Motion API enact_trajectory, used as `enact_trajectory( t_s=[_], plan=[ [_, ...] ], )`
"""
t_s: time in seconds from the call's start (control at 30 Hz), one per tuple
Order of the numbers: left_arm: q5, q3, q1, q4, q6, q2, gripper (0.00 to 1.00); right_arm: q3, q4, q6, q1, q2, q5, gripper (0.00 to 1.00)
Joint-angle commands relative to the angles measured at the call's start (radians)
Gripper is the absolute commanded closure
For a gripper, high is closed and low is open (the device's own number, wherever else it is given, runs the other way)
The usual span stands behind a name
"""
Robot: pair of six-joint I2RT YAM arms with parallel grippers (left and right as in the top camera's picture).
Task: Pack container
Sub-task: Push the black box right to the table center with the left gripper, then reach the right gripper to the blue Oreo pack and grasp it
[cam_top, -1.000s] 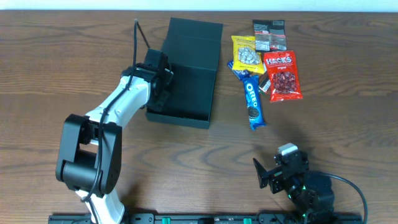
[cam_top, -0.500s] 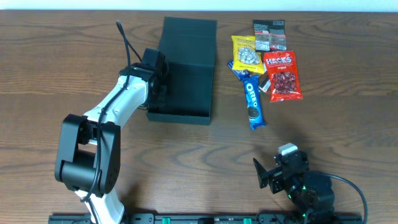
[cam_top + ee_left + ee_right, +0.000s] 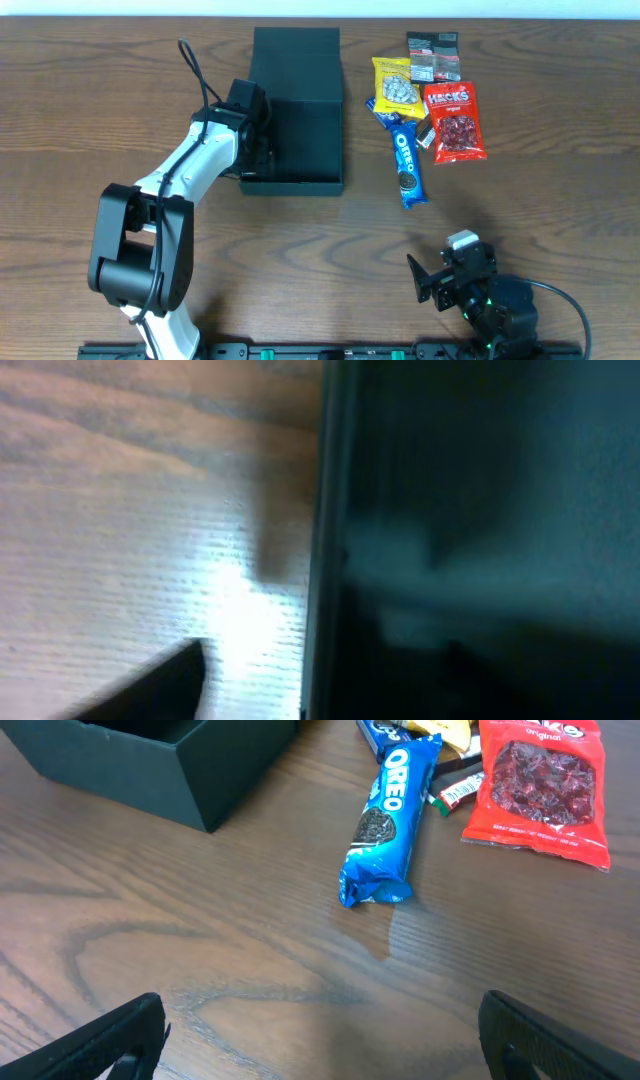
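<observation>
The container [image 3: 296, 186] is a dark, matte box standing square on the table, its flap lid [image 3: 296, 52] laid open toward the back. My left gripper [image 3: 262, 142] is at its left wall. In the left wrist view that wall [image 3: 328, 510] runs up the middle, with one of the fingers [image 3: 160, 685] outside it and a strip of bare table between them. The other finger is lost in the dark interior, so the jaws look open astride the wall. My right gripper [image 3: 425, 280] rests open near the front edge, holding nothing [image 3: 320, 1045]. The box corner [image 3: 150, 760] shows there too.
Snack packets lie to the right of the box: a blue Oreo pack [image 3: 407, 165] [image 3: 385, 820], a red bag [image 3: 455, 122] [image 3: 545, 775], a yellow packet [image 3: 397, 85] and small dark packets [image 3: 432, 55].
The box has swung from a tilt to square and shifted slightly left. The left gripper stayed at its left wall, and its jaws have opened off it. The right arm is still.
</observation>
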Motion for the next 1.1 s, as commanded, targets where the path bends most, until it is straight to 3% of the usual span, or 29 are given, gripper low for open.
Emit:
enact_trajectory(
  t_s=[0.0,0.07,0.37,0.7,0.77,0.87,0.9,1.03,1.07],
  plan=[
    [0.02,0.005,0.003,-0.022,-0.004,-0.029,0.06,-0.003,-0.001,0.016,-0.014,-0.006,0.005,0.01],
    [0.02,0.005,0.002,-0.031,0.0,-0.064,0.02,-0.003,-0.001,0.016,-0.014,-0.006,0.005,0.01],
    [0.02,0.005,-0.001,-0.072,0.04,-0.365,0.04,-0.003,-0.001,0.016,-0.014,-0.006,0.005,0.01],
    [0.02,0.005,-0.001,-0.121,0.192,-0.626,0.05,-0.003,0.061,0.027,-0.014,-0.006,0.015,0.01],
    [0.019,0.005,-0.001,-0.132,0.218,-0.651,0.05,-0.003,0.152,0.192,-0.014,-0.006,-0.113,0.01],
    [0.003,0.005,0.0,-0.139,0.256,-0.675,0.05,-0.003,0.19,0.623,-0.014,-0.006,-0.359,0.01],
    [0.003,0.005,0.0,-0.138,0.263,-0.682,0.05,-0.003,0.192,0.775,-0.014,-0.006,-0.386,0.01],
    [0.004,0.005,0.0,-0.113,0.263,-0.689,0.04,-0.003,0.194,1.156,-0.014,-0.006,-0.412,0.01],
    [0.004,0.005,0.0,-0.093,0.263,-0.687,0.04,-0.003,0.215,1.185,-0.014,-0.006,-0.432,0.01]
  ],
)
